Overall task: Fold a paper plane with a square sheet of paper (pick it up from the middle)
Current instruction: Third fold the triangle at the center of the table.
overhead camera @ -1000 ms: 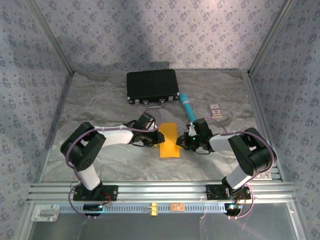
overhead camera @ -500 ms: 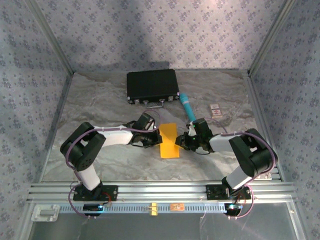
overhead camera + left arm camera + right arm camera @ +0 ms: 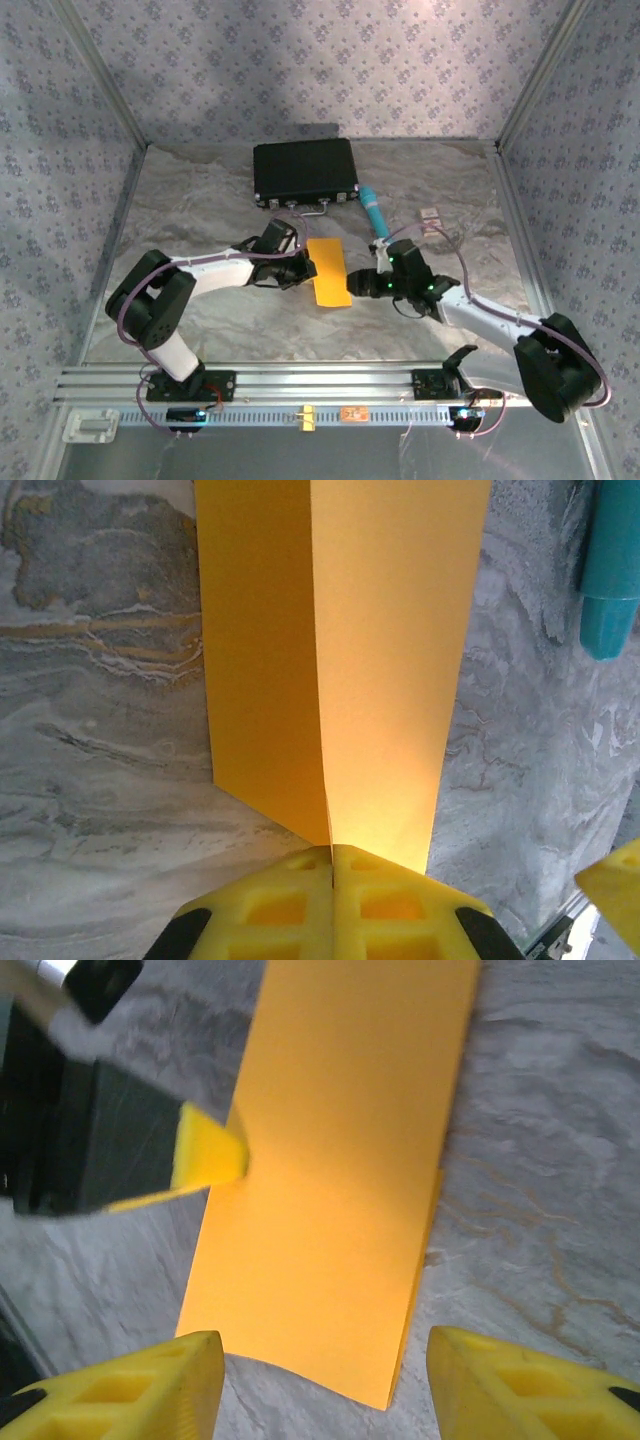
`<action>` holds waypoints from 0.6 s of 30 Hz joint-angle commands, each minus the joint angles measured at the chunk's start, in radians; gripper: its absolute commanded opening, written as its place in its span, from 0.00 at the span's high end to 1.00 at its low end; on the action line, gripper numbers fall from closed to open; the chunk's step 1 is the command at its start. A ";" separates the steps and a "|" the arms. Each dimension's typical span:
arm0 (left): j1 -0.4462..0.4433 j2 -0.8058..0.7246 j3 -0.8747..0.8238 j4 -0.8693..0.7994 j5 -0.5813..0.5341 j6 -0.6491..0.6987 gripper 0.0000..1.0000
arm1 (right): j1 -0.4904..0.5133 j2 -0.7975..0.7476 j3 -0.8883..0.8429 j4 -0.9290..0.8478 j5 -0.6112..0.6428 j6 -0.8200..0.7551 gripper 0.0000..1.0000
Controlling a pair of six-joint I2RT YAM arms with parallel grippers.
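Firmly, left jaws pinch the folded paper (image 3: 340,660) — right jaws gape, facing it.

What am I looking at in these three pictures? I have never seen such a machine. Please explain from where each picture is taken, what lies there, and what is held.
These are two robot arms, bolted at the near edge of a marbled table. The wide picture looks down from above and behind them. The other two pictures come from small cameras on the wrists, so each one shows its own yellow fingers at the bottom. On the table stand a black case and a teal tube. Between the arms is a folded orange-yellow sheet of paper. The left gripper is shut on one edge of the paper. The right gripper is open, with its fingers wide apart near the paper, and it holds nothing.
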 commanded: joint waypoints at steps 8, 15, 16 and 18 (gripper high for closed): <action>0.003 -0.020 -0.005 0.007 0.056 -0.055 1.00 | 0.366 0.001 -0.041 0.131 0.430 -0.474 0.37; 0.003 -0.016 -0.001 0.002 0.058 -0.054 1.00 | 0.493 0.089 -0.033 0.239 0.603 -0.587 0.38; 0.004 -0.017 -0.001 0.002 0.058 -0.054 1.00 | 0.504 0.105 -0.028 0.247 0.625 -0.602 0.38; 0.003 -0.018 -0.003 0.001 0.058 -0.053 1.00 | 0.524 0.139 -0.017 0.263 0.673 -0.620 0.38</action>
